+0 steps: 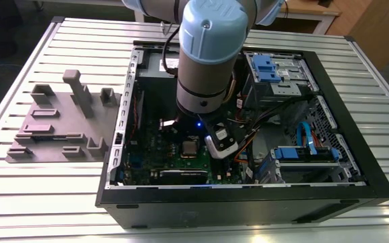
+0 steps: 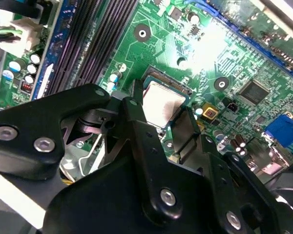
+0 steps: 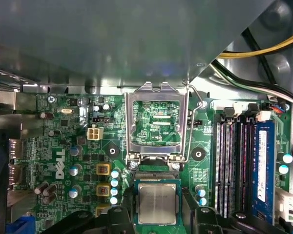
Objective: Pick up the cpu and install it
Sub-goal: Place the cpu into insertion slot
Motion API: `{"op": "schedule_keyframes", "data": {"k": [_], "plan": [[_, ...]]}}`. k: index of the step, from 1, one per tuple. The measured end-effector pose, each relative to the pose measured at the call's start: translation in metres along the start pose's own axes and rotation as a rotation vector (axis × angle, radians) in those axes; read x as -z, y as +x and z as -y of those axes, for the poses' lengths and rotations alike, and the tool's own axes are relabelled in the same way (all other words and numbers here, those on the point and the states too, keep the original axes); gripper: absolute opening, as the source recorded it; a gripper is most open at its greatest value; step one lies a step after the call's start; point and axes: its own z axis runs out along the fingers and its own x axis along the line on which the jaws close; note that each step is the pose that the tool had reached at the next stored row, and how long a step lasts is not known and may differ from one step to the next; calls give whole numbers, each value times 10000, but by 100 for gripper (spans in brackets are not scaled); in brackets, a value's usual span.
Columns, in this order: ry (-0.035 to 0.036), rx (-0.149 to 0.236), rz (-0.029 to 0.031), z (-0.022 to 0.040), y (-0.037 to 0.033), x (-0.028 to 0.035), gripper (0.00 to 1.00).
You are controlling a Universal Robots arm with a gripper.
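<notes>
- The gripper (image 2: 162, 105) is down inside the open computer case (image 1: 356, 195), low over the motherboard (image 3: 73, 141) in the part of the case toward the exterior view's left.
- The cpu (image 3: 157, 204) is held between the fingers just above the socket with its pale metal top facing up. In both wrist views it looks flat and square to the board, with the gripper set around it.
- The gripper is still clamped on the chip. Its black parts sit right at the chip's two opposite edges.
- The socket frame (image 3: 156, 122) stands open, folded back from the chip on its hinge, and green board shows through its window. The wire lever (image 3: 193, 117) beside it is unlatched.
- In the exterior view the chip (image 1: 190, 147) is a small pale square just beside the arm's wrist, toward the near side of the board.
- The grey fixture block (image 1: 56, 129) sits on the slatted table (image 1: 39, 192), outside the case on the exterior view's left and well apart from the arm.
- Judged from this, the pick-up and carry are done and the chip is just above its seat, not yet in it.
- The frame is not yet closed over it or latched, so the install is not complete.
</notes>
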Motion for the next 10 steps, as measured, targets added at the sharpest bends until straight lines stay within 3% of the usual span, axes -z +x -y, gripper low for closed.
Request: {"op": "schedule_keyframes", "data": {"k": [10], "plan": [[0,-3,-22,6,4,-27,47]]}}
